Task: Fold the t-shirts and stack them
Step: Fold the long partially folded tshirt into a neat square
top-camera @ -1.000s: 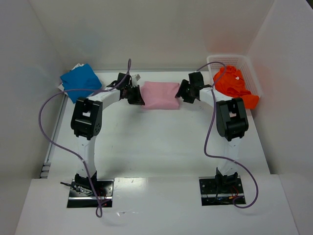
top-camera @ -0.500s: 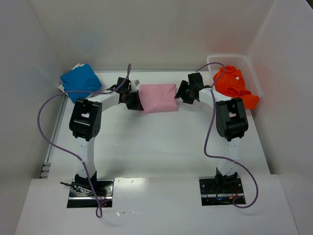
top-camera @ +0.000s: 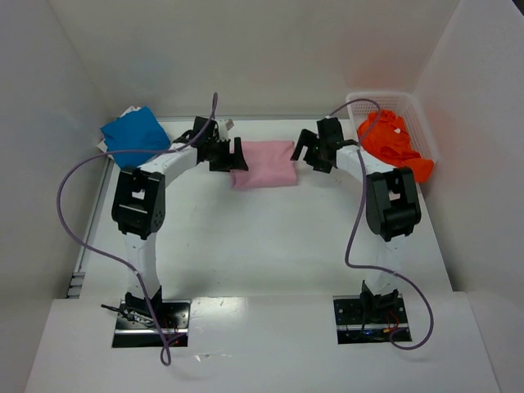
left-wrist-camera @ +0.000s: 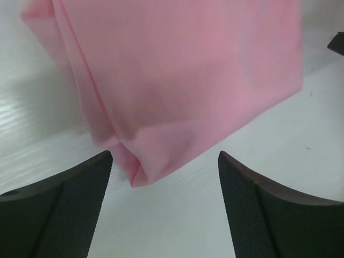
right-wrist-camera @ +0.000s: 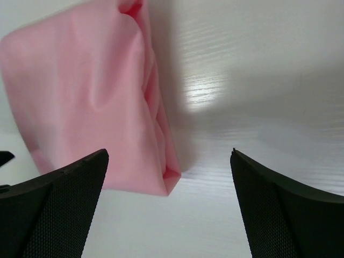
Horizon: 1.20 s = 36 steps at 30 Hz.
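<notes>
— What colours are the shirts?
— The middle shirt (top-camera: pixel 262 164) is plain pink, the left shirt (top-camera: pixel 135 135) blue, the right shirt (top-camera: pixel 389 139) orange.
— And the rest?
— White basket (top-camera: pixel 419 115), white table (top-camera: pixel 262 246) with faint grain, black-and-white arms (top-camera: pixel 137 203), purple cables (top-camera: pixel 348 250).

A white counter (top-camera: pixel 262 237) with a faint wood grain is closed in by a plain white back wall (top-camera: pixel 262 57), a left wall (top-camera: pixel 37 147) and a right wall (top-camera: pixel 483 147), all standing upright at its edges. Soft light from above leaves a bright patch (right-wrist-camera: pixel 201 88) and pale grey shadows on the counter. A white ledge (top-camera: pixel 262 344) runs along its near edge.
</notes>
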Available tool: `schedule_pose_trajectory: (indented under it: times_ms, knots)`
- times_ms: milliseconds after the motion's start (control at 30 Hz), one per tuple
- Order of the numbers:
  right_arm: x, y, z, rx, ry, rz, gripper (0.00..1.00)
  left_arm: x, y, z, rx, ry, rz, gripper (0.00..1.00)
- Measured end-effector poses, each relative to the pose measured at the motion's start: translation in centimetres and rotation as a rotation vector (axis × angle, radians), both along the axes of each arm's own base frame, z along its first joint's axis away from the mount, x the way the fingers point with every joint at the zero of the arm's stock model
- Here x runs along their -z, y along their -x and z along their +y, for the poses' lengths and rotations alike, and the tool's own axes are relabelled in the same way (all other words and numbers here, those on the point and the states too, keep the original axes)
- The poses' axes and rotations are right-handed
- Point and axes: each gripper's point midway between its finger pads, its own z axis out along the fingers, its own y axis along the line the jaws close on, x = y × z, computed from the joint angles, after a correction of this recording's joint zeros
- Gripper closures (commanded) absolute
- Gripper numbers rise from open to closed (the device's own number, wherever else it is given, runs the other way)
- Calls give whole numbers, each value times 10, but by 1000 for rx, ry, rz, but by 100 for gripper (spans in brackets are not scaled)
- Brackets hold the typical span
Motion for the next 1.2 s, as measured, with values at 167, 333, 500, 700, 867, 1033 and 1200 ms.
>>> schedule_pose_trajectory:
  times_ms: [167,333,500,700,867,1033,1200]
  knots:
    - [-50,1,-2,-21,4,-102,0,-58,-10,5,2,-9,-134,0]
    - [-105,9,-8,-17,2,-224,0,-111,-10,20,-9,-27,-264,0]
    - [-119,29,-17,-5,17,-261,0,-136,-8,36,-32,-84,-345,0]
    - [-119,47,-23,-7,30,-266,0,-144,12,50,-51,-130,-375,0]
    - [-135,46,-21,-14,14,-314,0,-161,8,40,-44,-61,-426,0]
    - [-139,41,-14,-40,-10,-322,0,-111,-10,31,-84,-25,-312,0]
    - [-123,27,-7,-56,-15,-288,0,-38,-10,33,-145,-38,-130,0]
